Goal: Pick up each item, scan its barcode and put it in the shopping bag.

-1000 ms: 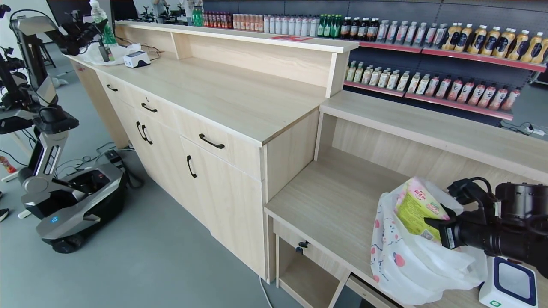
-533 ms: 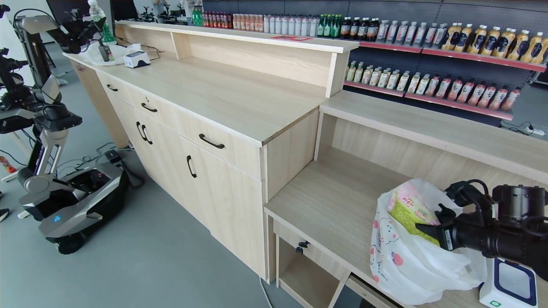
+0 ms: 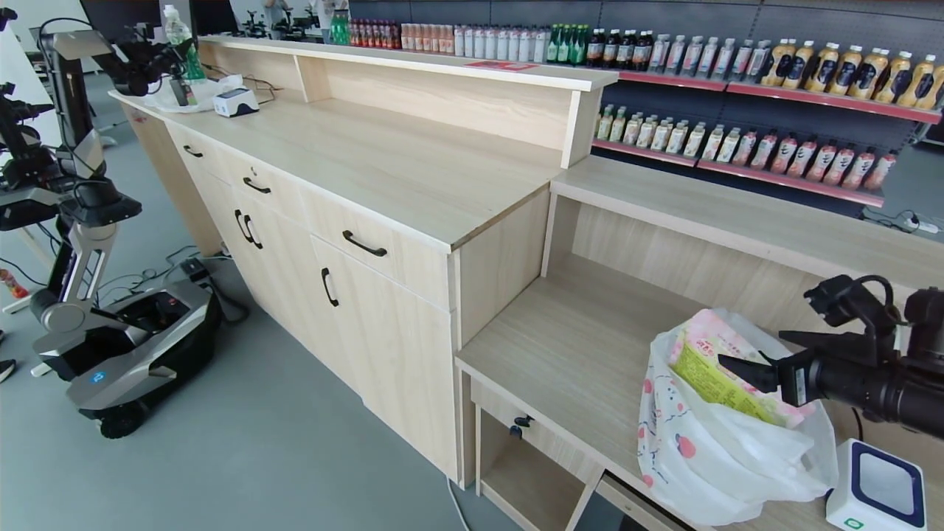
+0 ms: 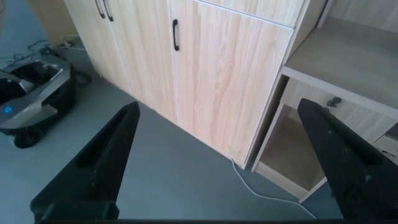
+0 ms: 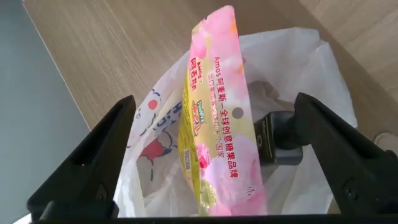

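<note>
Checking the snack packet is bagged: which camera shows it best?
Right wrist view: the snack packet stands on edge in the shopping bag, between the fingers of the open right gripper. The head view catches its top. The left wrist view faces cupboard doors.

Shop, checkout area: wall shelves stocked with rows of bottled drinks. Long wooden cashier counter with drawers. Barcode scanner on the lower desk, just beside a plastic shopping bag.
</note>
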Motion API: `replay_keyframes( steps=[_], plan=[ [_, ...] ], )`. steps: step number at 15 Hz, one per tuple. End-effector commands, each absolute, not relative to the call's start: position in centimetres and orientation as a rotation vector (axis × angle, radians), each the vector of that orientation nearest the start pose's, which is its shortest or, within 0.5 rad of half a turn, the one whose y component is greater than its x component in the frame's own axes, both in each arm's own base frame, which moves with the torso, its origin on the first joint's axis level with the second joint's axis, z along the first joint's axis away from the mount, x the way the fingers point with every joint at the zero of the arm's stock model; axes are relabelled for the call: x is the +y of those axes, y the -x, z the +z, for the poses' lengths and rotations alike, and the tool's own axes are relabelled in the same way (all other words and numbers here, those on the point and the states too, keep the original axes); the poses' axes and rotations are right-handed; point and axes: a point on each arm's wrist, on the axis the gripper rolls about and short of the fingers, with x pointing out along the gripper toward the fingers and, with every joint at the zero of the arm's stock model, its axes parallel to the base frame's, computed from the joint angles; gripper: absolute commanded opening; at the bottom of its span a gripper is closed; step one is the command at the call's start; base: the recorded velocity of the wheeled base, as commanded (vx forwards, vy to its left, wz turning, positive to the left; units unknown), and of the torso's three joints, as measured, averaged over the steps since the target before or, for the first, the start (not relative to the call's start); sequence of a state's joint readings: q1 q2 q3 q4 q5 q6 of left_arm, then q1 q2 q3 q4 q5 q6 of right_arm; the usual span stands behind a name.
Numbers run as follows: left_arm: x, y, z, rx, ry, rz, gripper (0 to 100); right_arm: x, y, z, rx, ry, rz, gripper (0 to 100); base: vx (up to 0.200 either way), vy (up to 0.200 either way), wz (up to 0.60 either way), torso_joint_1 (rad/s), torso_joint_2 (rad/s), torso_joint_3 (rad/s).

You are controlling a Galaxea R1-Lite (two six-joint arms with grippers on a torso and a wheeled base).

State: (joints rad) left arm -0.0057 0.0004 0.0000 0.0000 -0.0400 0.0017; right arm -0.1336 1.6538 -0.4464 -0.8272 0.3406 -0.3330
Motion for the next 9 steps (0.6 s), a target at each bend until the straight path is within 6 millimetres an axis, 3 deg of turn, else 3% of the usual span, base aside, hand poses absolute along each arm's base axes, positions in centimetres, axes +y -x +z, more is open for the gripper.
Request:
replay_keyframes(
  steps=[1,2,5,9],
  plan=[
    [-0.1,2.3,7.6,0.001,-0.002,-0.046,100,-1.9,-19.8,18.9,0.105,0.31,0.227,100,0.0,0.0,0.0,0.0,0.0,0.0],
    [-0.1,2.3,7.6,0.001,-0.002,-0.046,100,-1.9,-18.6,19.6,0.088,0.35,0.21,100,0.0,0.0,0.0,0.0,0.0,0.0],
    [-0.1,2.3,7.6,0.001,-0.002,-0.046,100,-1.9,-15.7,22.1,0.025,0.412,0.187,100,0.0,0.0,-0.6,0.001,0.0,0.004],
    [-0.1,2.3,7.6,0.001,-0.002,-0.046,100,-2.0,-14.3,25.8,0.068,0.408,0.1,100,0.0,0.0,-0.6,0.006,0.0,0.002]
  ],
)
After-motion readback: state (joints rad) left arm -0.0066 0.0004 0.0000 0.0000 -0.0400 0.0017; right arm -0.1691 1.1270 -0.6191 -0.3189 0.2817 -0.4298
